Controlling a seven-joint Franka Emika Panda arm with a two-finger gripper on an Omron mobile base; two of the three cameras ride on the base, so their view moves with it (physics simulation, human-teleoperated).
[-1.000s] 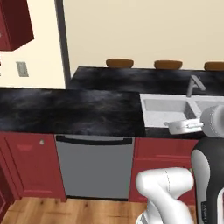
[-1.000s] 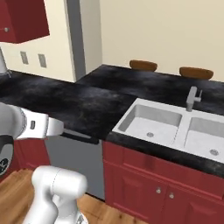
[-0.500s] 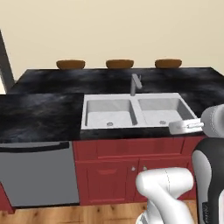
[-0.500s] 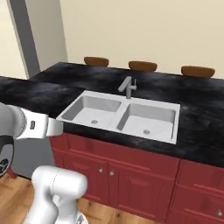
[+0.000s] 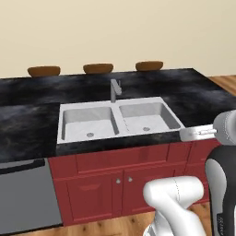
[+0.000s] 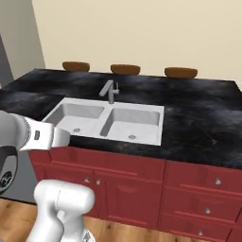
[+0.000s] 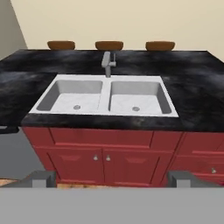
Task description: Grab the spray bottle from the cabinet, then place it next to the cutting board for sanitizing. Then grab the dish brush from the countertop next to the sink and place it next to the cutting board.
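Across glossy black countertop [image 5: 27, 124], pale double sink [image 5: 115, 120]; hand [image 7: 112, 178] fingers apart, empty.

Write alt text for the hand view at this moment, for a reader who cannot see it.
A pale double-basin sink with a grey faucet sits in a glossy black countertop, seen head-on. Red cabinet doors run below it, and three brown rounded seat tops line the far edge. The open tool's two fingertips rise at the bottom.
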